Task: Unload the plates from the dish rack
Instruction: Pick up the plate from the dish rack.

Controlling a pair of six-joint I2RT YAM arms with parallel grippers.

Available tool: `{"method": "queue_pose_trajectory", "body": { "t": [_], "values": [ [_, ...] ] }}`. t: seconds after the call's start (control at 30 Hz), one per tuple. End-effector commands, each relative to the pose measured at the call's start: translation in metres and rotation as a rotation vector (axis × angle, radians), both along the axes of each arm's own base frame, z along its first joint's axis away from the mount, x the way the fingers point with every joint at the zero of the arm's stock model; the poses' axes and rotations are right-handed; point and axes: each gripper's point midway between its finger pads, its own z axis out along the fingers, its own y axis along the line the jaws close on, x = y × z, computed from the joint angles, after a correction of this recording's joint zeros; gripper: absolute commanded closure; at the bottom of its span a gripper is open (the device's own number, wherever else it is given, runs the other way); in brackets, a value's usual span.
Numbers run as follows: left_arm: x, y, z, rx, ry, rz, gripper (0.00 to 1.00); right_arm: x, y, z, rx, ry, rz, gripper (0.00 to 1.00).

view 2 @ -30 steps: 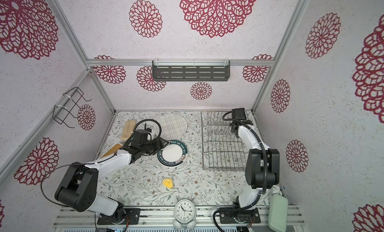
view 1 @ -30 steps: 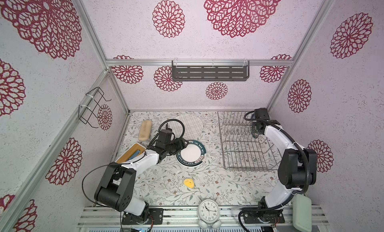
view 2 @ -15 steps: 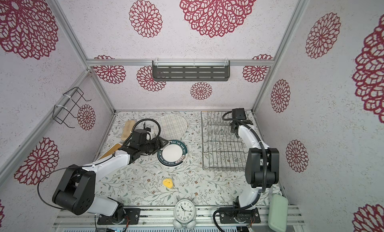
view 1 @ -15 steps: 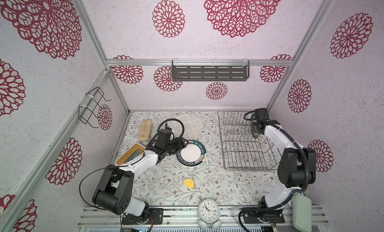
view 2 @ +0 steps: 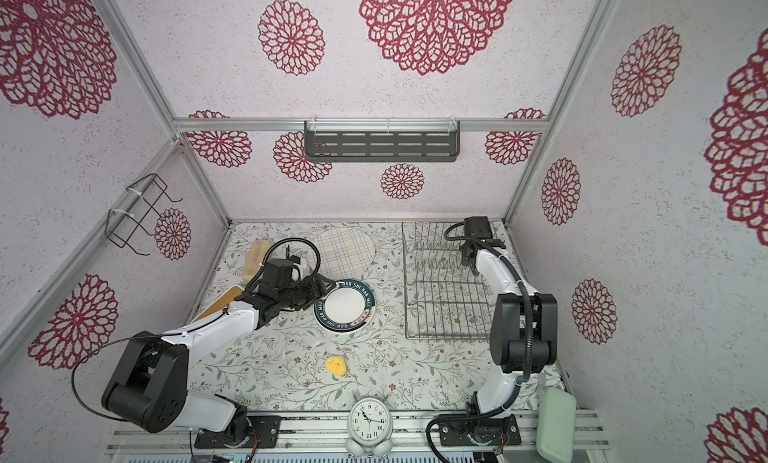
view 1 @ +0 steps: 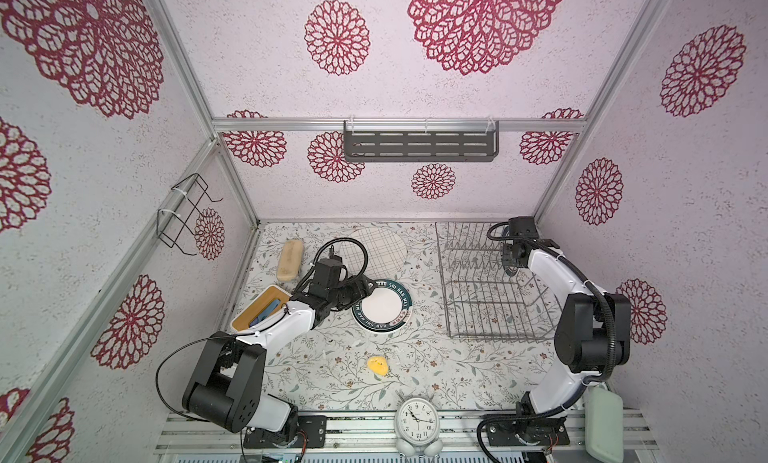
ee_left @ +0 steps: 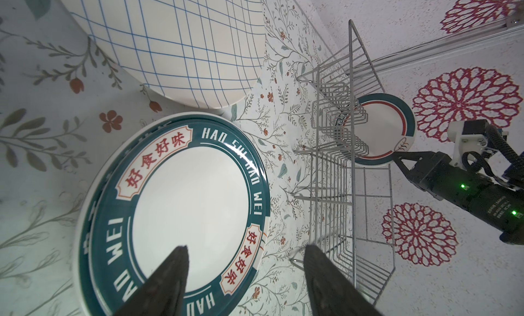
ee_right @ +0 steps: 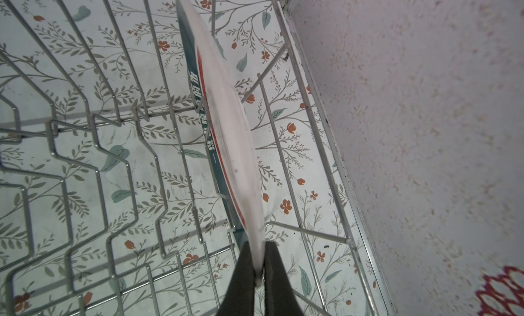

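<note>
On table point(view 1: 332, 378), grid plate point(view 1: 379, 251) and teal-rimmed plate point(view 1: 381, 305) already laid flat beside dish rack point(view 1: 490, 299). One upright plate point(ee_left: 377, 136) left in rack, rim pinched by right gripper point(ee_right: 257, 250); left gripper point(ee_left: 246, 248) spread wide, empty.

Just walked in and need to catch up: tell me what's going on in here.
Plates are being unloaded from the dish rack. The right gripper is shut on the rim of a teal-and-red-rimmed plate standing upright in the rack. The left gripper hangs open over the edge of a lettered teal-rimmed plate lying flat on the table, beside the cream grid plate. No other plate shows in the rack.
</note>
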Motion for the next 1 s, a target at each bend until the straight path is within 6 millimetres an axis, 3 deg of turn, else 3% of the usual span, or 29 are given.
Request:
{"method": "queue_pose_trajectory", "body": {
  "t": [0.0, 0.47, 0.77, 0.97],
  "values": [
    [-0.003, 0.0, 0.005, 0.004, -0.025, -0.01, 0.31, 0.007, -0.002, 0.016, -0.002, -0.031, -0.006, 0.92],
    [-0.003, -0.001, 0.003, 0.004, -0.02, -0.012, 0.31, 0.007, 0.006, 0.017, -0.011, -0.033, -0.008, 1.0],
    [-0.005, -0.001, 0.004, 0.005, -0.022, -0.011, 0.31, 0.009, 0.009, 0.013, -0.233, 0.045, -0.031, 1.0],
    [-0.006, -0.001, 0.003, 0.007, -0.022, -0.011, 0.31, 0.011, 0.018, 0.014, -0.28, 0.07, -0.02, 1.0]
  ]
}}
